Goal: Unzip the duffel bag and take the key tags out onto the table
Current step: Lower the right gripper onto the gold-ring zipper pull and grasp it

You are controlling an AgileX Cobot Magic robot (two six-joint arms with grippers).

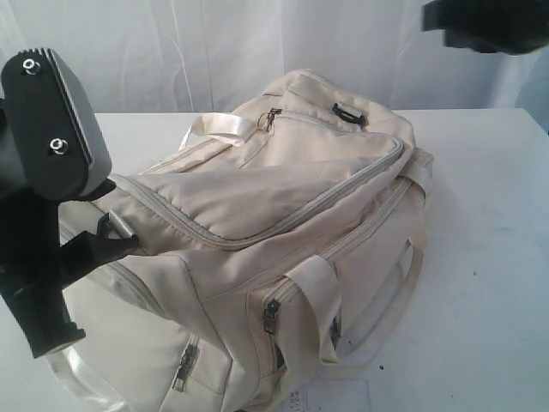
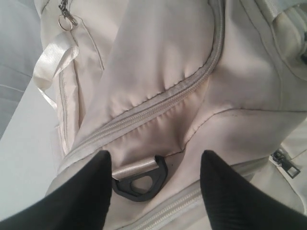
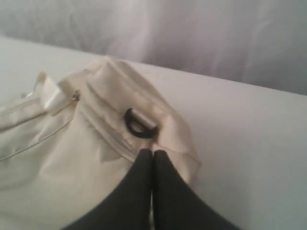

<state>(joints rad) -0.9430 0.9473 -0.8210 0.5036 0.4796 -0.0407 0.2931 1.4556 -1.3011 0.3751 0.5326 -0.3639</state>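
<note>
Cream fabric makes up the one duffel bag (image 1: 283, 197), which lies on its side-slumped bulk in the middle of the white desk (image 1: 489, 257), its long axis running from the near left to the far right in the exterior view. One long zip (image 1: 326, 202) curves across the top panel and is closed along all of its visible length, so the bag's inside is hidden. At least three metal zip pulls show: one near the top (image 1: 272, 118) and two on the front pockets (image 1: 271, 316) (image 1: 183, 369). Two strap handles can be counted, one at the back (image 1: 223, 127) and one on the front (image 1: 313, 292). Two black plastic rings show, one at each end. The left pincer (image 2: 154, 158) is at the near-left end with its fingers spread, one on either side of the near ring (image 2: 141, 184), pinching nothing. The right pincer (image 3: 153, 153) has its fingers pressed together, up in the air beyond the far ring (image 3: 139, 125); it does not touch the fabric. On the desk just in front of the bag lies a faint rectangular patch (image 1: 334, 396) with tiny marks too small to read.
</note>
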